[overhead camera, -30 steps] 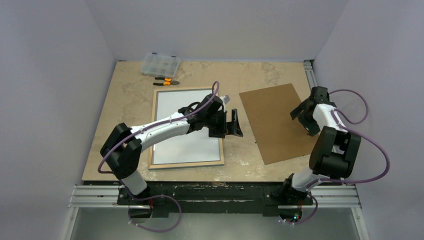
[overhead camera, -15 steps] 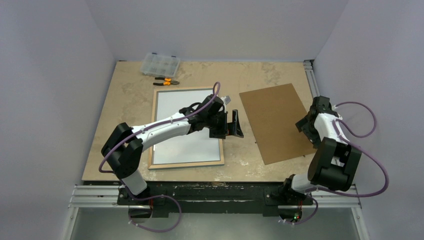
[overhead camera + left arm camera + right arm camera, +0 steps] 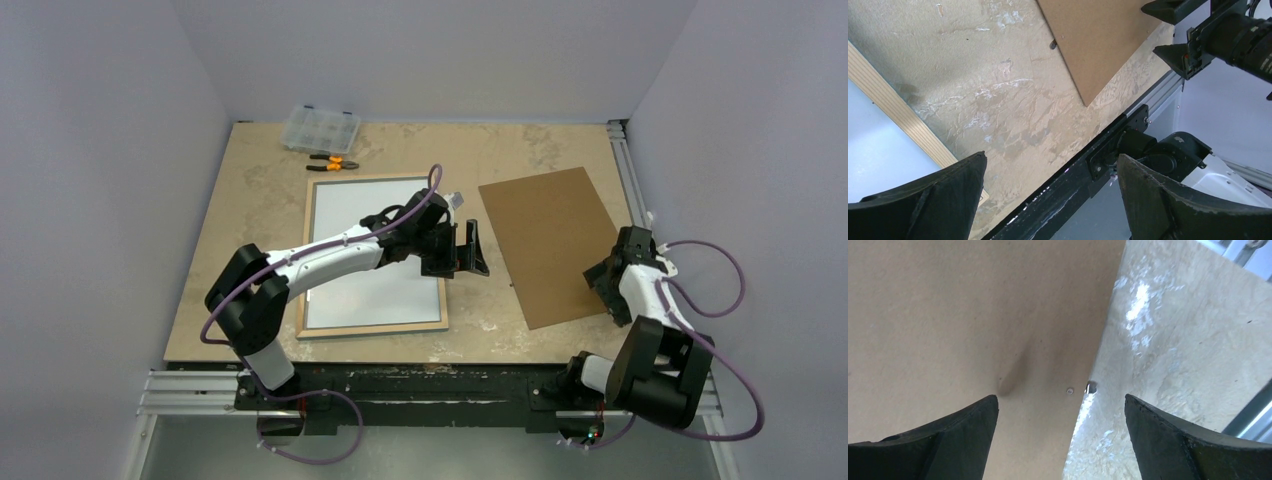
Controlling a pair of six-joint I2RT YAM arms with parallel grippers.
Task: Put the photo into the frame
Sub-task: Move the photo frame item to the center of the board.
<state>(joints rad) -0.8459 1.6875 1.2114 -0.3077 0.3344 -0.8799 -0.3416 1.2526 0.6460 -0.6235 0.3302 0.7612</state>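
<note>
The frame (image 3: pixel 372 327) lies wood side up left of the table's (image 3: pixel 250 210) centre, and the photo (image 3: pixel 350 215) rests inside its border, white back up. The left gripper (image 3: pixel 466 256) hovers just off the frame's right edge, its 2 fingers spread wide and holding nothing. The right gripper (image 3: pixel 601 281) hangs over the near right corner of the cardboard board (image 3: pixel 545 235), also wide open and empty. Near the far left corner sits a clear compartment box (image 3: pixel 320 128), its contents too small to tell, with pliers (image 3: pixel 333 162) just beside it.

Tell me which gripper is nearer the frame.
Left. The left gripper hovers beside the right edge of the frame; the right gripper is over the cardboard board, farther right.
</note>
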